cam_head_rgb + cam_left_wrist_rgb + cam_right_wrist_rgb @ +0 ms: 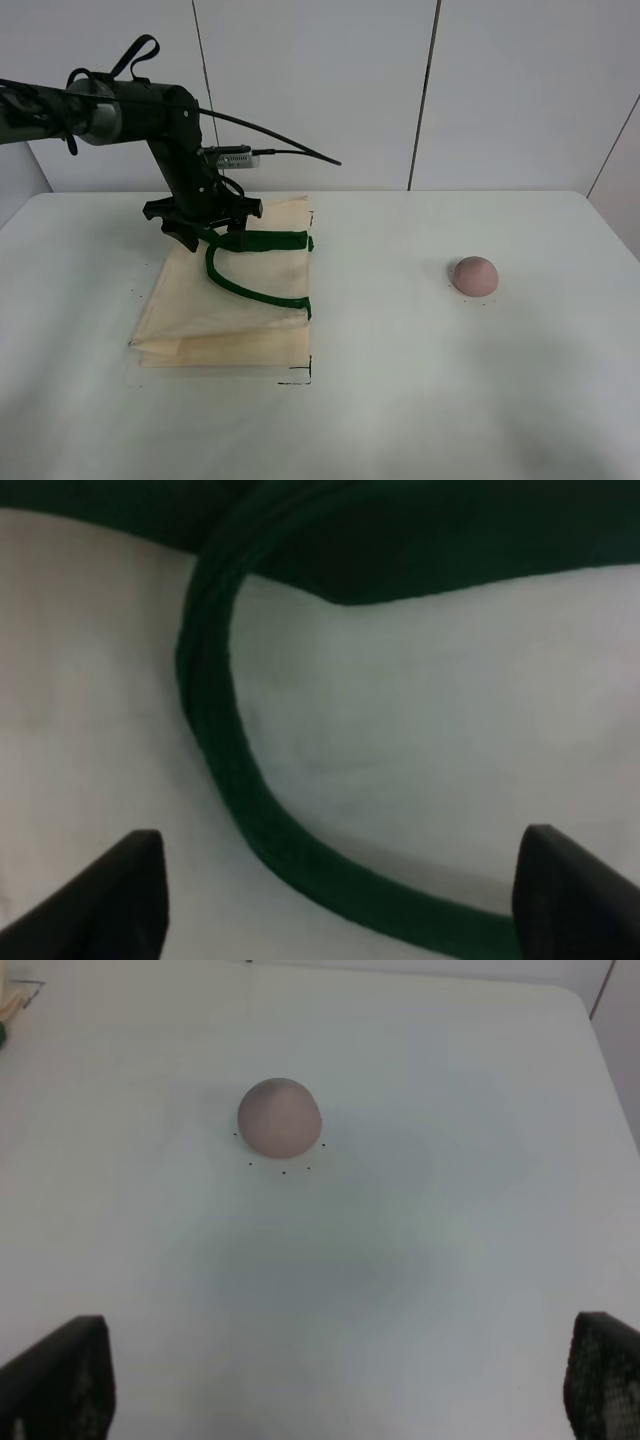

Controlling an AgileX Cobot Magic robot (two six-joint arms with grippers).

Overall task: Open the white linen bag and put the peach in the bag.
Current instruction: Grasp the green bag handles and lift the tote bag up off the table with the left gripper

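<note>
I see my left gripper (212,232) low over the far part of the white linen bag (225,315), which lies flat on the left of the table (420,400). Its jaws are spread wide, and a green strap handle (215,740) curves across the cloth between them, ungrasped. My right gripper (335,1380) is released too, holding nothing above bare tabletop. The peach (475,274) sits on the right of the table, well apart from the bag.

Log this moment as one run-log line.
left gripper: open, over green handle of white linen bag | right gripper: open, empty, apart from peach | peach: on table, outside bag
</note>
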